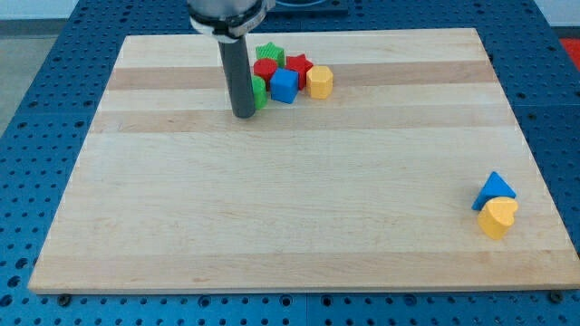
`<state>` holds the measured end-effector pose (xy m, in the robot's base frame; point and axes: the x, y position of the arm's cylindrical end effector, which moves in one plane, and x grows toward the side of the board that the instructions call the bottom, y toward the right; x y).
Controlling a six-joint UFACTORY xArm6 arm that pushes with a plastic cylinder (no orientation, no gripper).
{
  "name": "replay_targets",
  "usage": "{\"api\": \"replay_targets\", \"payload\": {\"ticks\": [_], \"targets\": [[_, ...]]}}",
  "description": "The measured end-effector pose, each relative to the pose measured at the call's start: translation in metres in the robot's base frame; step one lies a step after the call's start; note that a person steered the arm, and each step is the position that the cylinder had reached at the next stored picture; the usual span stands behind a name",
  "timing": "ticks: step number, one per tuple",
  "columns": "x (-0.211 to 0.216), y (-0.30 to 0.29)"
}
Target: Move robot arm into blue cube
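The blue cube (284, 86) sits in a cluster of blocks near the view's top, a little left of centre. My tip (244, 115) rests on the board at the cluster's left side, just left of and slightly below the blue cube. A green block (259, 92) is partly hidden behind the rod, between my tip and the blue cube. A red cylinder (265, 68), a green star (269, 53), a red star (299, 67) and a yellow hexagonal block (319, 81) make up the rest of the cluster.
A blue triangular block (495, 189) and a yellow heart-shaped block (497, 217) touch each other near the board's right edge, low in the view. The wooden board (272, 208) lies on a blue perforated table.
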<state>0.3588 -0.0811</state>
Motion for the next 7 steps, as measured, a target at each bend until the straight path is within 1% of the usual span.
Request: {"api": "replay_targets", "payload": {"ticks": [1,2,3,4,5,6,7], "targets": [[-0.014,0.001],[-0.013,0.001],[0.046,0.029],[0.087,0.074],[0.061,0.123],[0.037,0.139],[0.028,0.116]]}}
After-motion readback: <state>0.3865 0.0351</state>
